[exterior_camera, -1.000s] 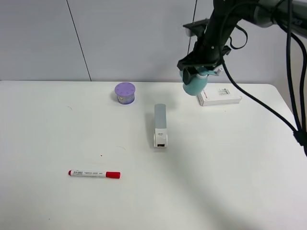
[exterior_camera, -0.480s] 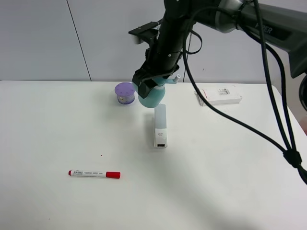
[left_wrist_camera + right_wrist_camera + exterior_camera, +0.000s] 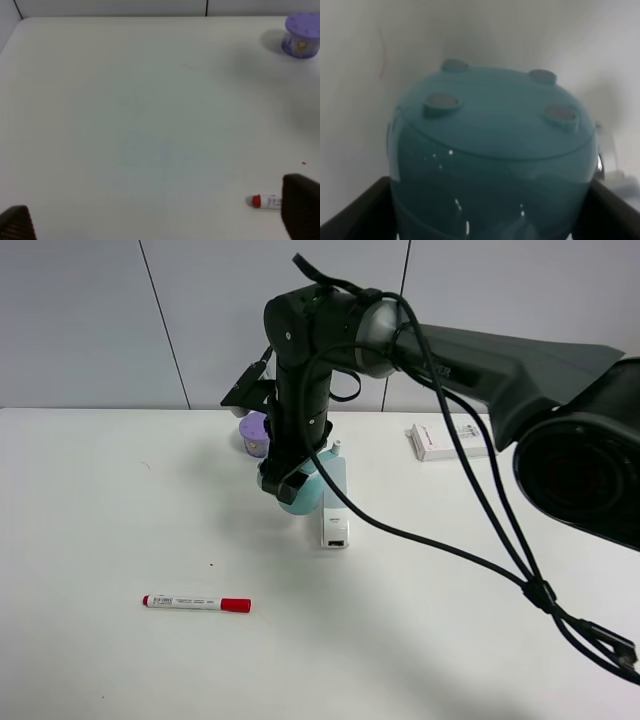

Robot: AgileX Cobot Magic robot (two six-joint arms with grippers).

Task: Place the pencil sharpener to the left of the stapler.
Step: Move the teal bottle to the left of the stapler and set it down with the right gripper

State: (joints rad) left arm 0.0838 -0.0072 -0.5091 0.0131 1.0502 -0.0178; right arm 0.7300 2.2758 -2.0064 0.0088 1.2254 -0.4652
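The teal pencil sharpener [image 3: 300,490] hangs just above the table, held in my right gripper [image 3: 287,480], which is shut on it. It sits right by the left side of the white stapler [image 3: 334,502], which lies lengthwise mid-table. In the right wrist view the sharpener's teal body [image 3: 492,160] with its small round feet fills the frame between the dark fingers [image 3: 355,212]. My left gripper [image 3: 160,220] shows only two dark fingertips at the picture's edge, set wide apart over bare table, nothing between them.
A purple round container [image 3: 256,433] stands behind the sharpener, partly hidden by the arm, and shows in the left wrist view [image 3: 301,36]. A red-capped marker [image 3: 196,603] lies near the front left. A flat white box [image 3: 452,439] rests at the back right.
My right arm has swung from the back right across to the stapler's left side and come down, carrying the sharpener with it. Nothing else moved.
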